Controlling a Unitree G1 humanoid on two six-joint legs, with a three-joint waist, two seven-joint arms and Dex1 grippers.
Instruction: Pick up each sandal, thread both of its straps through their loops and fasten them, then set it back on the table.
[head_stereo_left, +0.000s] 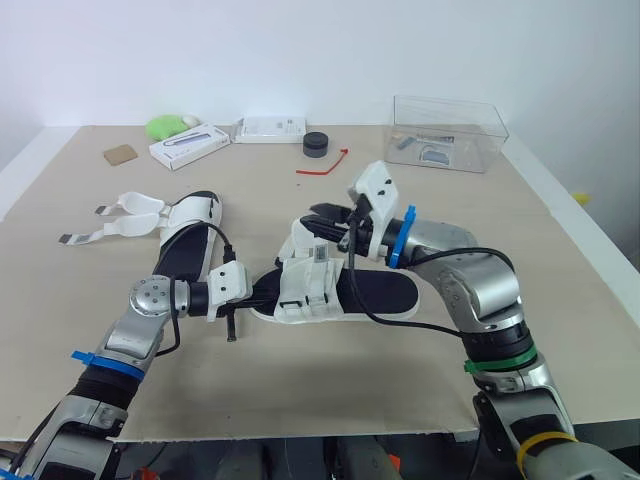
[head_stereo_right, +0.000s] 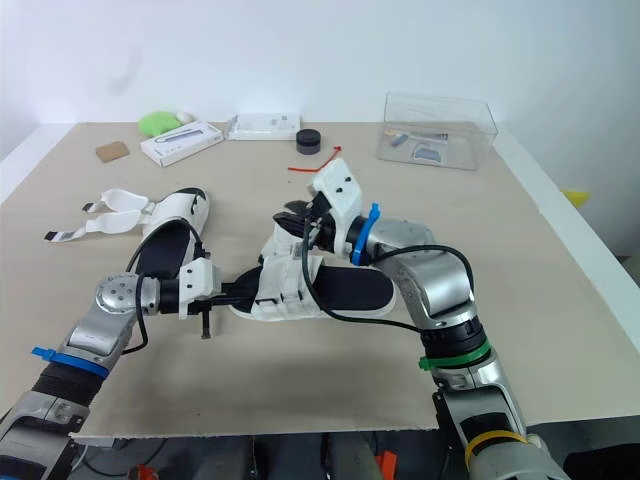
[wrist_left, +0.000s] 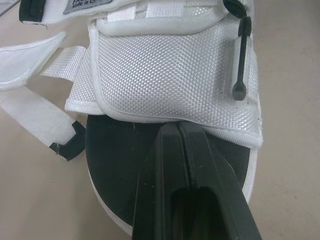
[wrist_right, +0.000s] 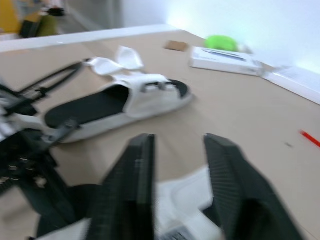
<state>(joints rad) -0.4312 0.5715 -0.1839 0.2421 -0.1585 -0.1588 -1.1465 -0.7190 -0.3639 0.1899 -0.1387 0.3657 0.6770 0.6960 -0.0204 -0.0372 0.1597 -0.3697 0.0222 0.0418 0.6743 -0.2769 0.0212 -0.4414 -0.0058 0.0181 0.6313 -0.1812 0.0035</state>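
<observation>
Table (head_stereo_left: 330, 385): two sandals (head_stereo_left: 185, 245) (head_stereo_left: 385, 293), two hands (head_stereo_left: 268, 292) (head_stereo_left: 325, 216), three boxes (head_stereo_left: 445, 130).

I've got a beige table (head_stereo_left: 560, 260) against a white wall (head_stereo_left: 300, 50). At the far right corner there is a clear plastic box (head_stereo_left: 447, 131), with small items inside; one is blue and white (head_stereo_left: 432, 152), the rest I can't make out. A black round puck (head_stereo_left: 316, 144) sits near the far edge at the middle, with a thin red strip (head_stereo_left: 322, 164) lying just beside it on the near side. To the puck's left lies a flat white box (head_stereo_left: 270, 128), then a longer white box (head_stereo_left: 188, 144) lying at an angle, with a green lump (head_stereo_left: 168, 126) touching its far end. A small brown square (head_stereo_left: 120, 154) lies furthest left. A yellow thing (head_stereo_left: 580, 197) is off the table's right edge.
</observation>
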